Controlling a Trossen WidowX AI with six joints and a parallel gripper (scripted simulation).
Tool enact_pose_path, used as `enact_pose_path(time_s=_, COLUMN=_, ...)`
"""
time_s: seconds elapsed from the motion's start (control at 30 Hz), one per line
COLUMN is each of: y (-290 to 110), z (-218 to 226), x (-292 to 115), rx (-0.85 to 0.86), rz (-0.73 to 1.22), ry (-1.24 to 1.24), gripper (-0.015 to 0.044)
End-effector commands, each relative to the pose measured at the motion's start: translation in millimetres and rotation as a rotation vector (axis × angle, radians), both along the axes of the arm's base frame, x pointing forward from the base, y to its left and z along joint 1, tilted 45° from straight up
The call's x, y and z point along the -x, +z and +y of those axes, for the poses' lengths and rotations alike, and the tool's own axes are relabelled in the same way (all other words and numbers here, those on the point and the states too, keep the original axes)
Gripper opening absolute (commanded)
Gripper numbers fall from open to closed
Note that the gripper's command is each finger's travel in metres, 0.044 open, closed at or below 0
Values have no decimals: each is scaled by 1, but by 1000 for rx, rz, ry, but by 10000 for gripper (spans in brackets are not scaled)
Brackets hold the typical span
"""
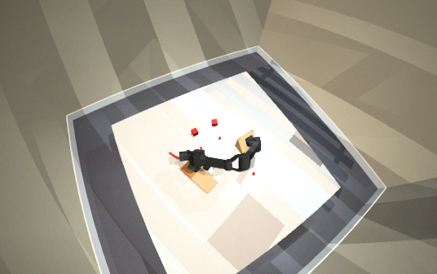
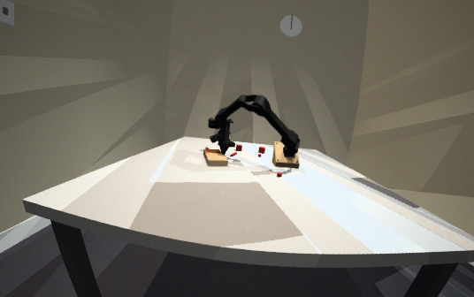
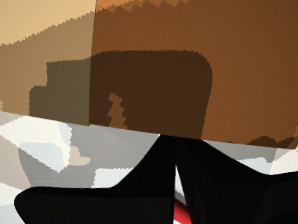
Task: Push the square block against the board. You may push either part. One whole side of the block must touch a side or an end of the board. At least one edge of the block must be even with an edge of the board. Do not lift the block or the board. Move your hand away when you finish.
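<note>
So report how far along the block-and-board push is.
Done: the orange square block appears to lie against one end of the board; flushness can't be confirmed. In hand: the shut gripper is low beside the block. Left: confirm edges align, then move the arm away.

Orange block [image 1: 188,167] touching tan board [image 1: 205,180]

From overhead the arm [image 1: 220,163] hides where the square block [image 1: 188,167] meets the board [image 1: 205,181]. Up close the wood runs off the frame's top, and a red sliver [image 3: 181,215] shows behind the shut jaws.
</note>
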State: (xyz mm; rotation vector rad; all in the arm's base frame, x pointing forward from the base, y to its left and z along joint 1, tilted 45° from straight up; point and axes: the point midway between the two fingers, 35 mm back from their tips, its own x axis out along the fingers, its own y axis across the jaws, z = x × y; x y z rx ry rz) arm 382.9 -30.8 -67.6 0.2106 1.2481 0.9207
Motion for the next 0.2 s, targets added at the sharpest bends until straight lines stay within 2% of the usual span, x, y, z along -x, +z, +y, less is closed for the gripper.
enact_pose_path(time_s=0.0, y=1, z=1, x=-1, rx=-4, rz=-2, ry=-2, gripper=0)
enact_pose_path(time_s=0.17, y=-3, z=-3, x=5, rx=-3, rz=-2, ry=-2, gripper=0)
